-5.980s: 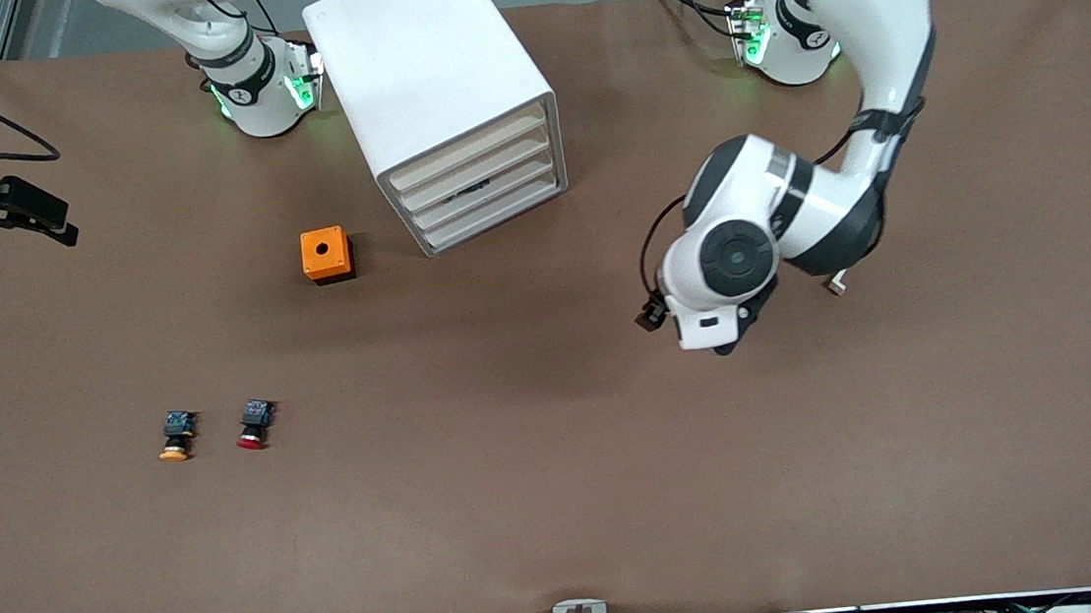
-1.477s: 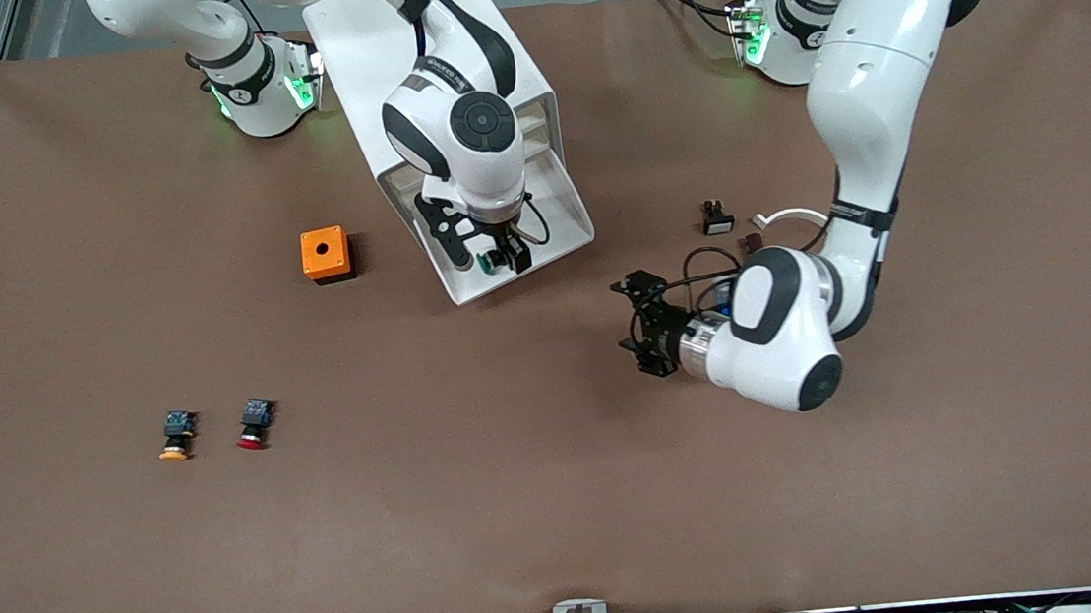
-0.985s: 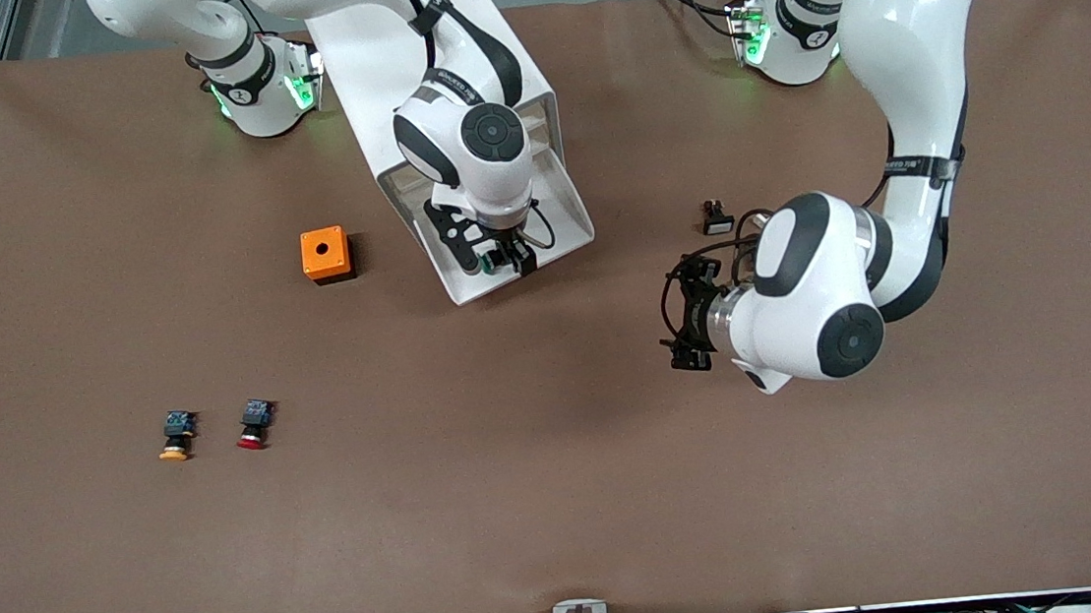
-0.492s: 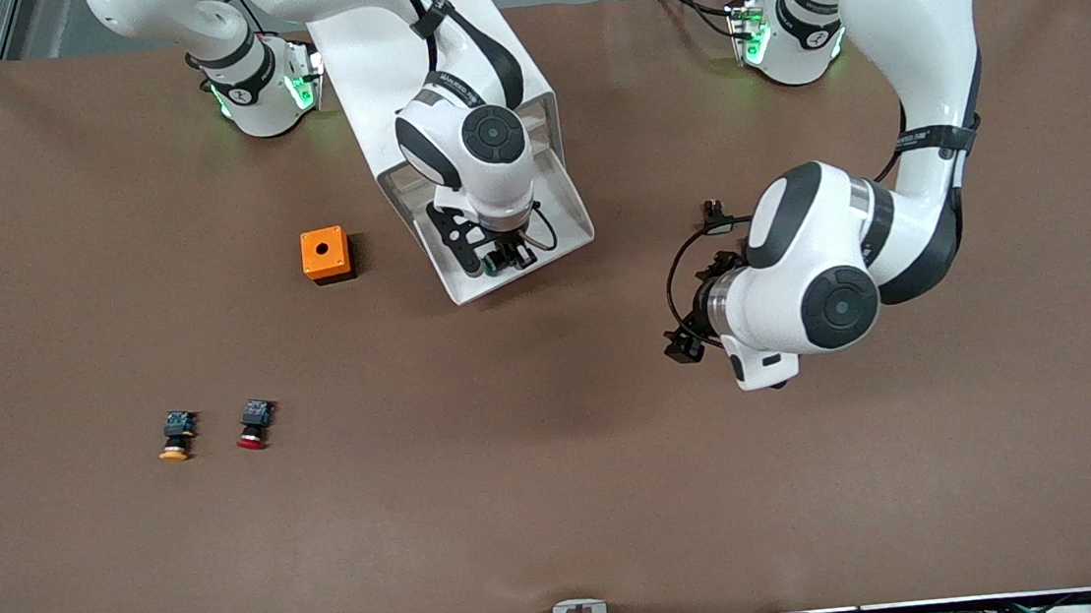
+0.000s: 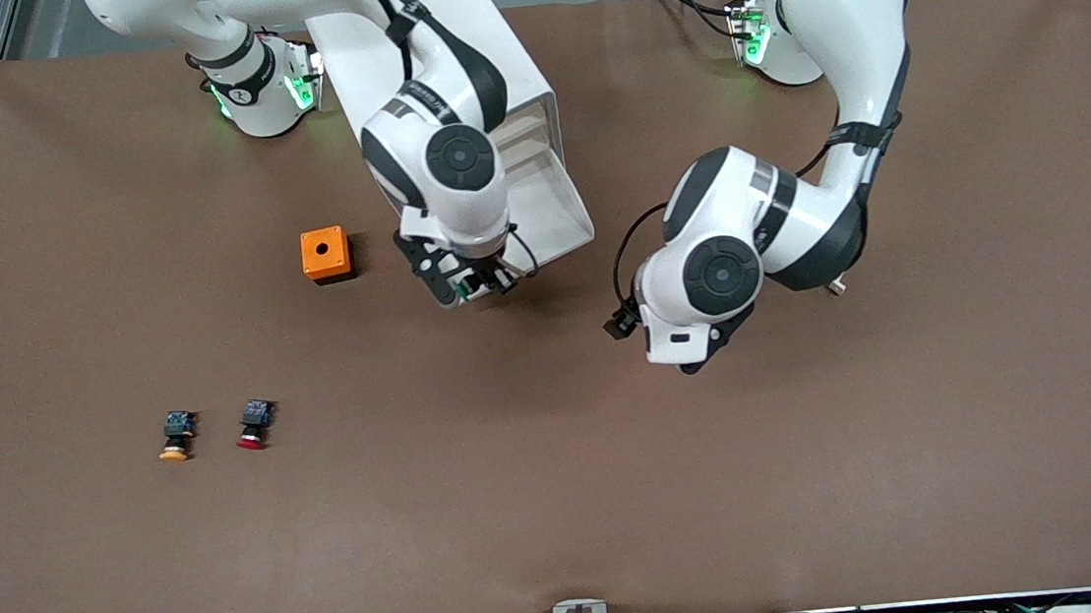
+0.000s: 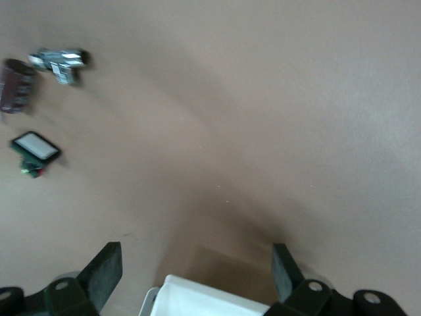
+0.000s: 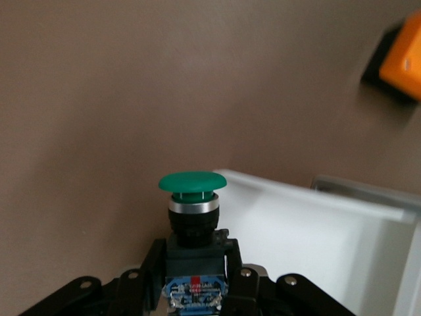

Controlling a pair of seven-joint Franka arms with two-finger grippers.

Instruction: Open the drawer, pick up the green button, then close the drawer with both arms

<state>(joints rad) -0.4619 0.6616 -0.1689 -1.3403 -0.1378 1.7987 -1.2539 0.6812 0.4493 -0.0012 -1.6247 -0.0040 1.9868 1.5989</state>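
The lowest drawer (image 5: 559, 214) of the white cabinet (image 5: 483, 40) stands pulled out. My right gripper (image 5: 472, 283) is shut on the green-capped button (image 5: 461, 294) and holds it over the drawer's front corner toward the orange box. In the right wrist view the button (image 7: 192, 187) stands upright between the fingers (image 7: 155, 258), with the white drawer (image 7: 316, 230) below. My left gripper (image 5: 618, 324) is open and empty, over the table beside the drawer, toward the left arm's end. Its wrist view shows the gripper (image 6: 194, 266) spread wide with a drawer corner (image 6: 197, 301) between the fingers.
A small orange box with a round hole (image 5: 325, 255) sits beside the cabinet toward the right arm's end. An orange-capped button (image 5: 174, 436) and a red-capped one (image 5: 253, 424) lie nearer the front camera. Small parts (image 6: 36, 148) lie near the left arm.
My right gripper has lifted the green button out of the drawer to over its front corner. My left arm has moved a little toward the drawer, gripper open.
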